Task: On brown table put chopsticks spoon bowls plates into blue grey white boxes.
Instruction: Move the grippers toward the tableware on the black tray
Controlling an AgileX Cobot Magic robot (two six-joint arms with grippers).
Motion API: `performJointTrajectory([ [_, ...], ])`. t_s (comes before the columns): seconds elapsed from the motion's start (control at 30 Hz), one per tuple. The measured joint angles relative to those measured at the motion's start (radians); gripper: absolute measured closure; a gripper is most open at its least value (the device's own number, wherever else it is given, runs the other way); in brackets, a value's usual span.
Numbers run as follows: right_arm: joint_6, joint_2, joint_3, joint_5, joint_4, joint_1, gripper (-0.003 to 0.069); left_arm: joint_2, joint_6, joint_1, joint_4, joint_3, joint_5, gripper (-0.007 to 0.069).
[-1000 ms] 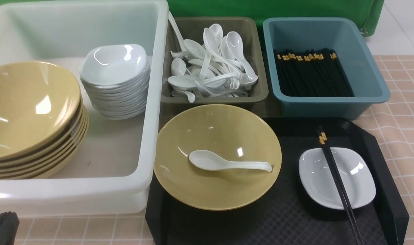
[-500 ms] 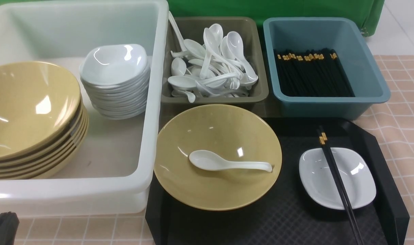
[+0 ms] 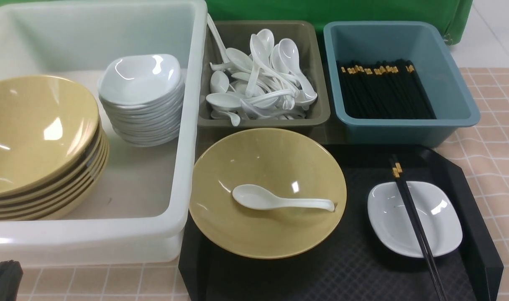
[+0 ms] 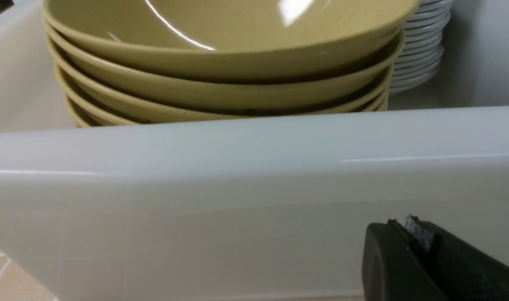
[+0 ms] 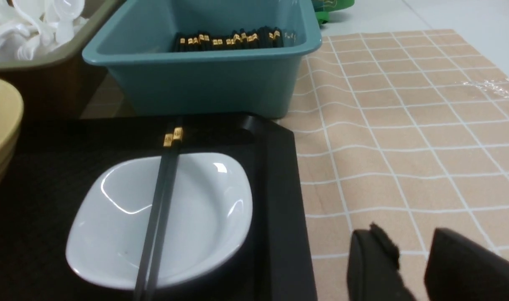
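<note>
Nearby, stiff, slippery chopsticks (image 3: pixel 417 228) lie across a glossy plate (image 3: pixel 442 225) on the black tray (image 3: pixel 321 276), likely best pinched mid-length, the right gripper (image 5: pixel 409 244) parted and empty, the left gripper (image 4: pixel 413 234) clenched

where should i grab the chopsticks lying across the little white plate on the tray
Grip the chopsticks at mid-length, where they bridge the hollow of the white plate. Come straight down with jaws closing across the pair: they lie side by side, and the dip probably leaves room beneath. The right gripper, open, looks nearest.
</note>
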Motion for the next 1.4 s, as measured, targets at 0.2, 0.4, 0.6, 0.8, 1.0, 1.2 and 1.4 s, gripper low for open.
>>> performJointTrajectory([
  [0.2,0.075,0.000,0.000,-0.005,0.038,0.000,0.0423,-0.001,-0.120,0.000,-0.180,0.000,-0.100,0.0622],
  [0.4,0.543,0.000,0.000,-0.019,0.282,0.000,0.0423,-0.001,-0.425,0.000,-0.688,0.000,-0.371,0.0622],
  [0.6,0.691,0.000,0.000,-0.019,0.348,0.000,0.0423,-0.001,-0.414,0.000,-0.969,0.000,-0.466,0.0622],
  [0.8,0.624,0.000,0.000,-0.042,0.348,0.002,0.0423,-0.001,-0.371,0.000,-1.000,0.000,-0.432,0.0622],
  [1.0,0.359,0.000,-0.039,-0.021,0.355,0.047,0.0423,-0.001,-0.212,0.000,-0.845,-0.097,-0.206,0.0621],
  [1.2,-0.022,0.213,-0.303,0.103,0.356,0.120,0.0515,0.177,0.012,0.000,-0.562,-0.379,0.063,0.0622],
  [1.4,-0.354,0.606,-0.591,0.333,0.354,0.128,0.0619,0.515,0.102,0.000,-0.357,-0.657,0.384,0.0622],
])
